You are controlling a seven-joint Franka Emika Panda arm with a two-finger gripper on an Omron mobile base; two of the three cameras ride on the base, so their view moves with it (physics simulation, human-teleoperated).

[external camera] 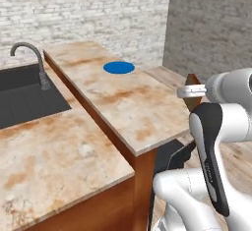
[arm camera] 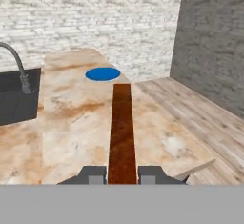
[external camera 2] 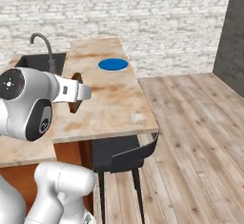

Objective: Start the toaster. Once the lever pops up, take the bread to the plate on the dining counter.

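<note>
My gripper [arm camera: 122,174] is shut on the bread [arm camera: 122,132], a brown toasted slice seen edge-on as a dark strip running away from the fingers. In the base views the bread [external camera: 195,81] [external camera 2: 74,106] sticks out of the hand, held above the near end of the dining counter [external camera: 133,107] [external camera 2: 112,104]. The blue plate [external camera: 118,68] [external camera 2: 113,64] [arm camera: 103,74] lies flat and bare toward the far end of that slab, well ahead of the slice. The toaster is out of view.
A dark sink [external camera: 24,95] with a curved grey faucet [external camera: 37,60] sits in the lower counter left of the dining slab. A dark stool [external camera 2: 124,154] stands under the slab's near end. Wooden floor [external camera 2: 190,123] stretches right; brick wall behind.
</note>
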